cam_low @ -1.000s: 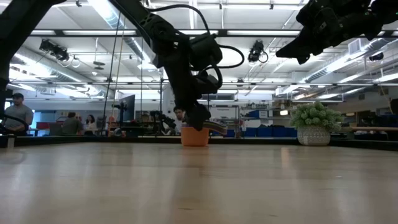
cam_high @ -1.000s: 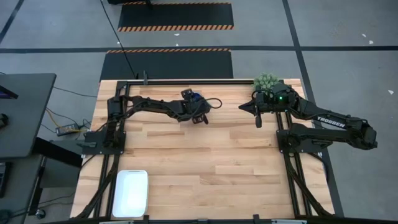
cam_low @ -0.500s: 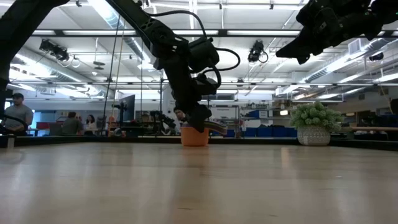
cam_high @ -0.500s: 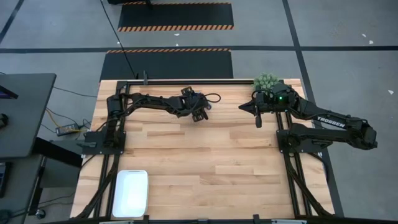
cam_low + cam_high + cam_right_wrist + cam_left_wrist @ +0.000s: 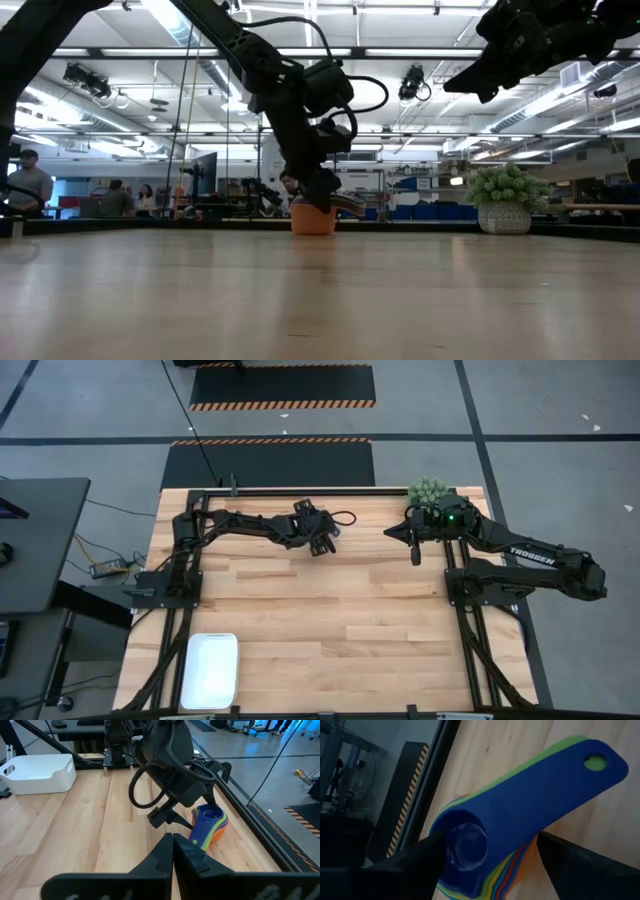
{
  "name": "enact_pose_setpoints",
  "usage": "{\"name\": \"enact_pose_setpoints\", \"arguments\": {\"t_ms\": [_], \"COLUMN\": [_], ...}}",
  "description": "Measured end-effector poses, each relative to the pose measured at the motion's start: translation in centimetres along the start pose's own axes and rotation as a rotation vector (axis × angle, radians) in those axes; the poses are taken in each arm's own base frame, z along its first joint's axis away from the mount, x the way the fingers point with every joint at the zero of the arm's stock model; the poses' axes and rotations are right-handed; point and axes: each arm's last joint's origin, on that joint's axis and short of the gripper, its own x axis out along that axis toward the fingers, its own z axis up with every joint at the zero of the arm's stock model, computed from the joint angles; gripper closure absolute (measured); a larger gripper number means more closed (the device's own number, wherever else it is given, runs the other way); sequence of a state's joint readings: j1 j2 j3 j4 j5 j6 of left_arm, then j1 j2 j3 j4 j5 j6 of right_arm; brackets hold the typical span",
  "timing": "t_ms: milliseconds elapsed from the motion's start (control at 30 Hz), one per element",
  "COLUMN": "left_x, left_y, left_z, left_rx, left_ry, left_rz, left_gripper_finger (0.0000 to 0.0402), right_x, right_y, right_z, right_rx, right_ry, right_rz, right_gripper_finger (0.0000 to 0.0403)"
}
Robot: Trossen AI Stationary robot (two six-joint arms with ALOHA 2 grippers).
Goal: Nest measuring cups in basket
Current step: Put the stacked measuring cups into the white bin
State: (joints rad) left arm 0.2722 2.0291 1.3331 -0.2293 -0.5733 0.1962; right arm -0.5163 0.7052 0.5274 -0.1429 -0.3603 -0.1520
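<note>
The measuring cups (image 5: 209,826) are nested in one stack near the table's far edge. A blue cup (image 5: 520,805) is on top and the orange one (image 5: 313,221) stands on the wood. My left gripper (image 5: 490,839) slants down over the stack, open, with one finger on each side of it. In the high view the gripper (image 5: 322,546) hides the cups. My right gripper (image 5: 415,555) hangs shut above the table's far right, away from the stack. The white basket (image 5: 210,668) sits at the near left corner. My left gripper is open around the stack, coming down at a slant from the table's left. One finger (image 5: 415,862) is beside the blue cup's bowl (image 5: 465,845). The other finger (image 5: 575,865) is beside the fanned handles. I cannot tell whether either finger touches the cups.
A small green potted plant (image 5: 428,491) stands at the far right corner, just behind my right arm. A black rail (image 5: 300,490) runs along the far edge behind the cups. Bare wood (image 5: 330,620) lies between the stack and the basket.
My left gripper has swung a little toward the table's far edge, over the stack, and turned slightly. It has stayed open. The cups have stayed in place.
</note>
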Motion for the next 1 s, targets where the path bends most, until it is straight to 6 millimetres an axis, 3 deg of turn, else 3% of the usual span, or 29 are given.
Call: {"name": "enact_pose_setpoints", "arguments": {"t_ms": [400, 1000], "left_x": [0.9, 2.1], "left_y": [-0.6, 0.9], "left_z": [-0.3, -0.8], "left_rx": [0.014, -0.021], "left_ry": [0.006, 0.016], "left_rz": [-0.005, -0.1], "left_gripper_finger": [0.0084, 0.0084], "right_x": [0.0, 0.0], "right_y": [0.0, 0.0], "right_z": [0.0, 0.0], "right_rx": [0.0, -0.001], "right_ry": [-0.001, -0.002], "right_rz": [0.0, 0.0], "right_gripper_finger": [0.0385, 0.0385]}}
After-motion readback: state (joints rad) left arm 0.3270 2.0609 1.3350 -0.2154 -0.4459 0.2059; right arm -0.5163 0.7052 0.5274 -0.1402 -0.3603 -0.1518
